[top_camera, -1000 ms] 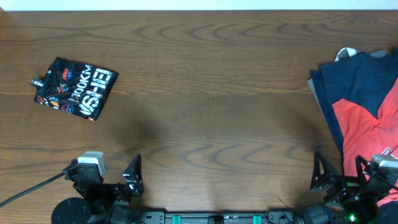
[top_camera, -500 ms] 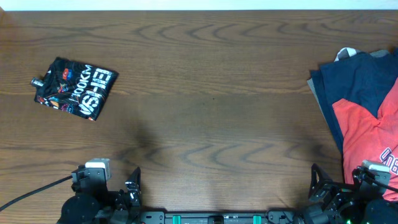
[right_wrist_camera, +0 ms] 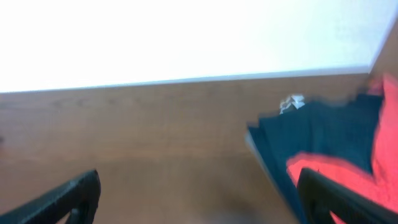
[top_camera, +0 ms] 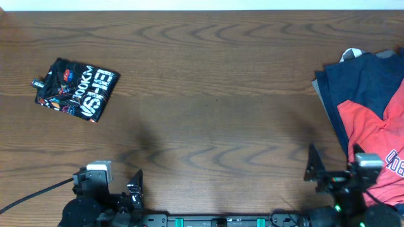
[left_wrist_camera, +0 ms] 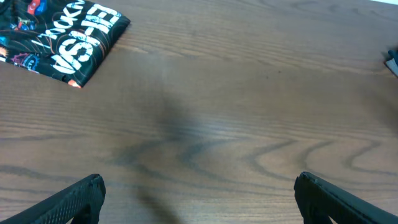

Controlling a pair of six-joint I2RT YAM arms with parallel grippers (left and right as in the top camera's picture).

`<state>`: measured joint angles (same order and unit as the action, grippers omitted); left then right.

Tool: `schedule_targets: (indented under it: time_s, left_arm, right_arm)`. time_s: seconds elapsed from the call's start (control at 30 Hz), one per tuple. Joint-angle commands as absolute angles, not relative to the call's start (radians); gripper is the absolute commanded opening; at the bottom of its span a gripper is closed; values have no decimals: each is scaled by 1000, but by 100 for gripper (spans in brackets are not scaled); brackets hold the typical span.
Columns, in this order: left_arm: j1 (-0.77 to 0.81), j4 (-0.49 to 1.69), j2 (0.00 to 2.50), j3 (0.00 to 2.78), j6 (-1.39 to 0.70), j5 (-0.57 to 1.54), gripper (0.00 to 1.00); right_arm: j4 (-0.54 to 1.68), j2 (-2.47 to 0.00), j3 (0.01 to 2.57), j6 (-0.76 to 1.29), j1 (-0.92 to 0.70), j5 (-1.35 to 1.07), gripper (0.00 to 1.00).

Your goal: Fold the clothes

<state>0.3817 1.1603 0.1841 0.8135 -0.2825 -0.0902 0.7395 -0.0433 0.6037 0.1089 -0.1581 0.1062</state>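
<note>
So your jersey (top_camera: 77, 90) sits folded far left on the counter (top_camera: 214, 94), red-and-navy shirts (top_camera: 372, 107) piled right; left tool (left_wrist_camera: 199, 186) and right tool (right_wrist_camera: 199, 180) both gape wide.

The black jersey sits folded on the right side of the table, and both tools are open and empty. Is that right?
No. The overhead view shows the black jersey folded on the left side of the table. The rest holds: the left tool and right tool are open and empty.
</note>
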Motion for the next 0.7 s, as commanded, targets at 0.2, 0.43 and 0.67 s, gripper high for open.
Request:
schedule_targets:
  time_s: [0.2,0.43,0.67]
  left_arm:
    - [385,1162,181,812,-266,-105,98]
    - [385,1162,181,812,-266,-105,98]
    - [385,1162,181,812,-266,-106,98]
  right_arm:
    - [216,-6,185,-154,-123,55,99]
    - [74,-8,6,-155,-123,39,99]
    - [71,-10,6,-154,-123,36,99]
